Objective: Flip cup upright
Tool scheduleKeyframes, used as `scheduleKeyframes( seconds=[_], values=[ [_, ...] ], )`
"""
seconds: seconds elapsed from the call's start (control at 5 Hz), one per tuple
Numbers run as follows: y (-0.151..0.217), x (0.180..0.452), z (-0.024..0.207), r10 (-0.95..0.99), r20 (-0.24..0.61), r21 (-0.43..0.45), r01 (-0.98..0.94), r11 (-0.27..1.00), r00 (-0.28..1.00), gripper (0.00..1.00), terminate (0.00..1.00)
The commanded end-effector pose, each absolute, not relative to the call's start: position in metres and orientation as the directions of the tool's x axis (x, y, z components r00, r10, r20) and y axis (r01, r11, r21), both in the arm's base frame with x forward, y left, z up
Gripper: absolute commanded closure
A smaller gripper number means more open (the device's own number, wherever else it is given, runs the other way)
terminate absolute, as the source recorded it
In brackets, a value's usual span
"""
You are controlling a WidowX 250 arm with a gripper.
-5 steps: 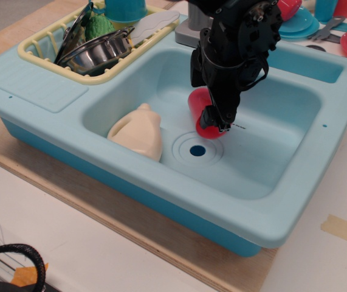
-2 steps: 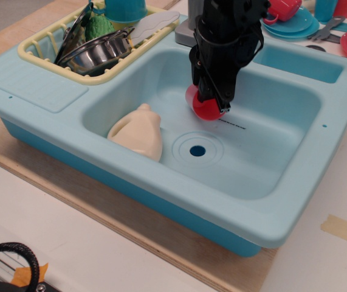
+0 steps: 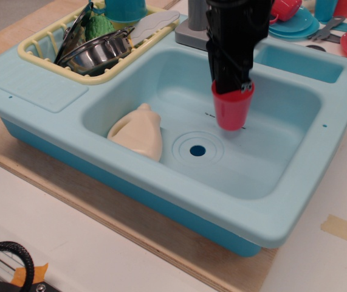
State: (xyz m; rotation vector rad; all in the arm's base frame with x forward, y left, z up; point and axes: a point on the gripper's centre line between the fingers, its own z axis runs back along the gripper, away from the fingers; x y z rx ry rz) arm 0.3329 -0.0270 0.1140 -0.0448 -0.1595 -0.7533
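Note:
The small red cup (image 3: pixel 231 109) hangs upright, mouth up, over the middle of the light blue sink basin (image 3: pixel 270 155). My black gripper (image 3: pixel 229 85) comes down from above and is shut on the cup's rim, one finger inside the mouth. The cup's base sits close to the basin floor, right of the drain (image 3: pixel 197 150); I cannot tell whether it touches.
A cream bottle (image 3: pixel 138 131) lies on its side at the basin's left. A yellow dish rack (image 3: pixel 91 42) with a steel bowl stands at the back left. A grey faucet base (image 3: pixel 191 27) is behind the arm. Plates and cups stand at the back right.
The cup, tilted with its mouth toward the camera, has been turned mouth up. Gripper and cup have shifted slightly right in the basin.

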Motion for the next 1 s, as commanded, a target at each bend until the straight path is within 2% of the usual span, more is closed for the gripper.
scheduleKeyframes(
  seconds=[0.0,0.2,0.6,0.8],
  values=[
    [-0.0304,0.3381,0.1224,-0.676,0.193,-0.021,0.692,0.721,0.711,1.00,0.00],
    [-0.0337,0.3345,0.1179,-0.676,0.173,-0.022,0.689,0.724,0.716,0.00,0.00],
    [-0.0378,0.3362,0.1206,-0.679,0.146,-0.005,0.687,0.727,0.720,0.00,0.00],
    [-0.0378,0.3362,0.1206,-0.679,0.146,-0.005,0.687,0.727,0.720,0.00,1.00]
  ],
)
